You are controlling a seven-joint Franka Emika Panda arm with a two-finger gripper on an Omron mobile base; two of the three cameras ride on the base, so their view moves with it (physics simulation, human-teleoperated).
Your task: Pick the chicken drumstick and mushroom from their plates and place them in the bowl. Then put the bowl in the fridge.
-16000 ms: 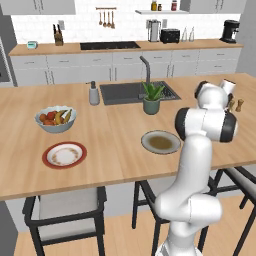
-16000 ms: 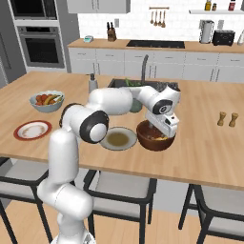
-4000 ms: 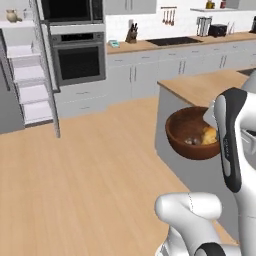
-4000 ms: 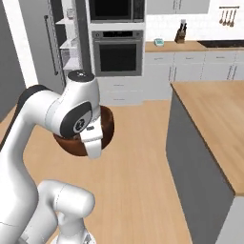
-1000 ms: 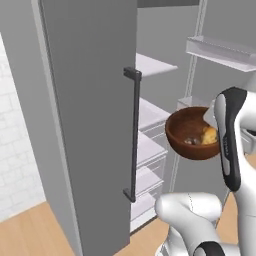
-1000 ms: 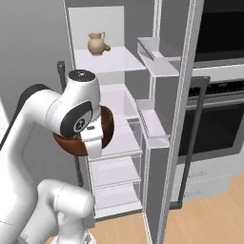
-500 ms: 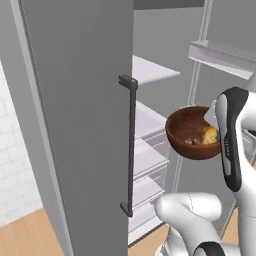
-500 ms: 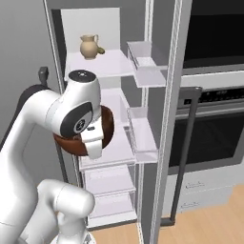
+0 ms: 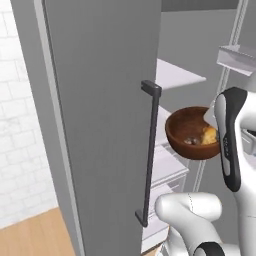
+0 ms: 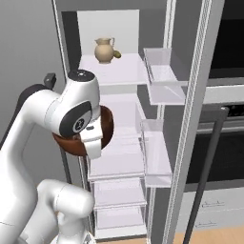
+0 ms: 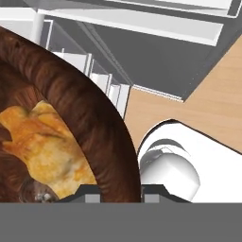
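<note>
My gripper (image 11: 121, 191) clamps the rim of the bowl (image 11: 97, 125), one finger on each side of the wall. The chicken drumstick (image 11: 45, 146) lies inside the bowl. Beyond the rim, white fridge (image 11: 142, 33) shelves stand above the wood floor (image 11: 208, 94).

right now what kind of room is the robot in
Most likely a home kitchen, rendered. An open fridge with white shelves stands ahead, a black oven sits beside it, and the gripper holds a wooden bowl of food.
</note>
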